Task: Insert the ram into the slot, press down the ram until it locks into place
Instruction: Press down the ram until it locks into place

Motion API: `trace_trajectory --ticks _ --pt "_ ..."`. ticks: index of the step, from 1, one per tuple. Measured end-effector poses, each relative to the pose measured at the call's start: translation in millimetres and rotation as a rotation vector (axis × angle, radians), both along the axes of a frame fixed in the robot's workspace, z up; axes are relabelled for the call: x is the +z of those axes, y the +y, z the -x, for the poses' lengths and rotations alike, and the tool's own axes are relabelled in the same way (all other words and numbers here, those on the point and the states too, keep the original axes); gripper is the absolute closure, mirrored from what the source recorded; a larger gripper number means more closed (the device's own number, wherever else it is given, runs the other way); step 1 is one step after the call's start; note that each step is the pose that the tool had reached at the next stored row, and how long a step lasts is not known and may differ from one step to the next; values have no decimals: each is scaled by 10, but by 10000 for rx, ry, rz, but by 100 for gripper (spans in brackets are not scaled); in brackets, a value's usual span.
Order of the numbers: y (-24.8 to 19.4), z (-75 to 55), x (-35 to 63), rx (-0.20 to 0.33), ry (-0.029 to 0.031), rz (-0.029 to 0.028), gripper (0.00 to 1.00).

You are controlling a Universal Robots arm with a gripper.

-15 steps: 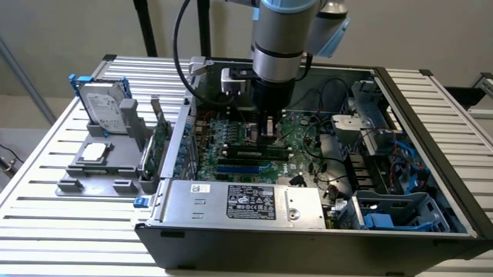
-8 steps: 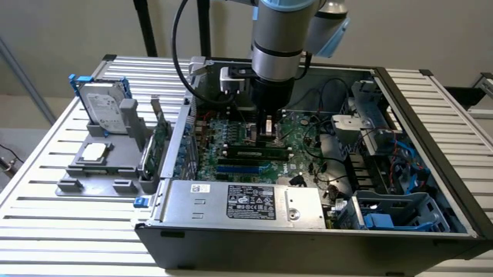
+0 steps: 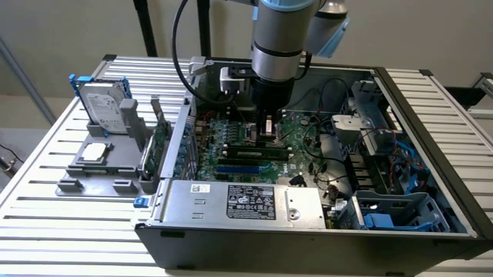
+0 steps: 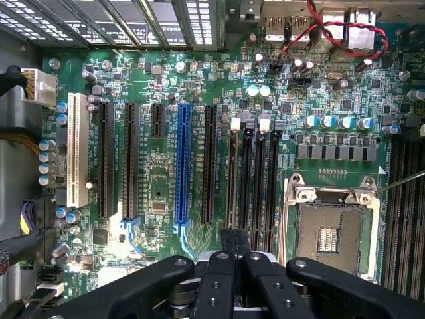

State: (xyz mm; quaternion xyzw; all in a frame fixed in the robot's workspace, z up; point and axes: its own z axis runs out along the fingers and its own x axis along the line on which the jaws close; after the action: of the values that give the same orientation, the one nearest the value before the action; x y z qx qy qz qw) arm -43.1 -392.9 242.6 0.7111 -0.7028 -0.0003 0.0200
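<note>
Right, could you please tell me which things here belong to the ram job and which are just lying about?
Job in hand: the ram, lying along the black memory slots; the gripper over them.

Lying about: hard drive and expansion card outside the case; blue slot; CPU socket; power supply.

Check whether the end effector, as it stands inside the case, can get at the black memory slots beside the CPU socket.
Probably yes. The end effector hangs directly over the black memory slots, with expansion slots close beside them. The CPU socket sits to one side and the red-black cable lies well away.
</note>
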Motion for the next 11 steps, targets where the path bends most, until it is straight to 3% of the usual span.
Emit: trace_trajectory --ticks 11 --pt "5 1 -30 0 -1 -6 89"
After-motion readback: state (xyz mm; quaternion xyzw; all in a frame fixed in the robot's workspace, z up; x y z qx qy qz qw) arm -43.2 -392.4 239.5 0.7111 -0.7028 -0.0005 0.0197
